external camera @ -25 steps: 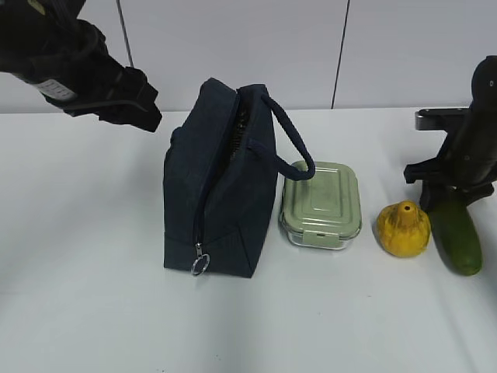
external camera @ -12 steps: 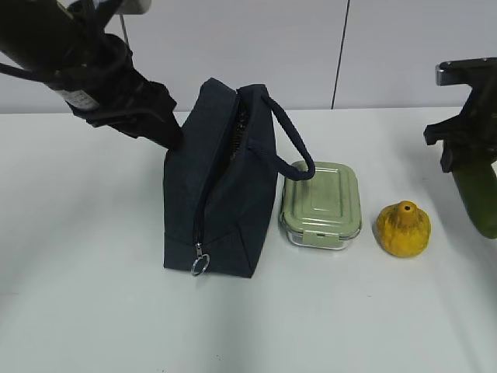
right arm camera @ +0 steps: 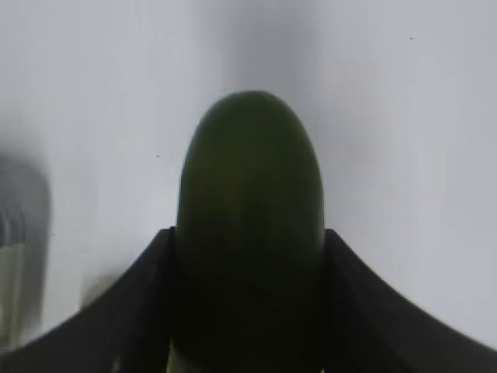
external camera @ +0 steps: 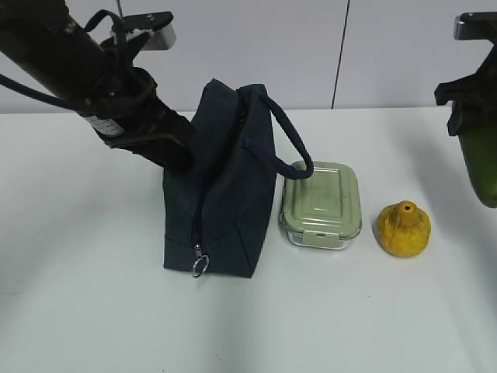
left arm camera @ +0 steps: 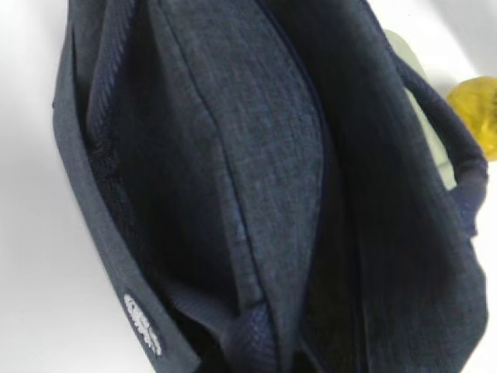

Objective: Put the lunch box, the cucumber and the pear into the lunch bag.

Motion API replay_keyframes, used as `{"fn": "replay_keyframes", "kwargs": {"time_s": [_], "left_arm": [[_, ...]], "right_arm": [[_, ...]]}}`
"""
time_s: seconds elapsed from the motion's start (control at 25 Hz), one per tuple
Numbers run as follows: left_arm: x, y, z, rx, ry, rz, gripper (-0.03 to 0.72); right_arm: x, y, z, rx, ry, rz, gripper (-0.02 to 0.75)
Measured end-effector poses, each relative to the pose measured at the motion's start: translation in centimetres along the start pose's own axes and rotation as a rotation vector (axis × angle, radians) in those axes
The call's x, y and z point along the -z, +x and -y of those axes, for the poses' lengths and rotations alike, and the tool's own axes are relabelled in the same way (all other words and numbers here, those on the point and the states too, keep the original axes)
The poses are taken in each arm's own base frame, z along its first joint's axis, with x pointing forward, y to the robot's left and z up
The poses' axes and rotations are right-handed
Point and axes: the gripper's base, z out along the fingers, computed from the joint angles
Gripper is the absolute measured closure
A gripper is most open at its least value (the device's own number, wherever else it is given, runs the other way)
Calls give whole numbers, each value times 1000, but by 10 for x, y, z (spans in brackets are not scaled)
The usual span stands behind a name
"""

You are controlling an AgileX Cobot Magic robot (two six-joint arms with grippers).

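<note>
The dark navy lunch bag [external camera: 221,194] stands upright left of centre, zipper open along its top, and it fills the left wrist view [left arm camera: 272,194]. My left gripper [external camera: 175,151] is pressed against the bag's upper left side; its fingers are hidden by the fabric. The sage-green lunch box [external camera: 321,203] lies just right of the bag, under the loop handle [external camera: 291,144]. The yellow pear [external camera: 403,228] sits right of the box. My right gripper [external camera: 470,116] hangs at the far right, shut on the dark green cucumber [external camera: 483,171], which is held clear of the table [right arm camera: 248,194].
A metal ring pull [external camera: 199,265] dangles at the bag's front bottom corner. The white table [external camera: 93,295] stretches in front of the objects, with a white wall behind. The pear also shows at the right edge of the left wrist view [left arm camera: 475,109].
My left arm has swung down and right onto the bag's left side, nudging its top to the right. My right gripper has lifted the cucumber off the table and carried it upward.
</note>
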Motion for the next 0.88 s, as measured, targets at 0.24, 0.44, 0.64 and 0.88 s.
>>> {"fn": "replay_keyframes", "kwargs": {"time_s": [0.24,0.44,0.64,0.88], "left_arm": [[-2,-1,0,-6,-1,3,676],[-1,-2,0,-2,-2,21,683],[-1,-2,0,2,2,24,685],[-1,-6,3,40,36,59,685]], "right_arm": [[24,-4,-14,-21,-141,61,386],[45,-7,-53,5,-361,117,386],[66,-8,-109,71,-517,166,386],[86,-6,-167,76,-665,271,386]]}}
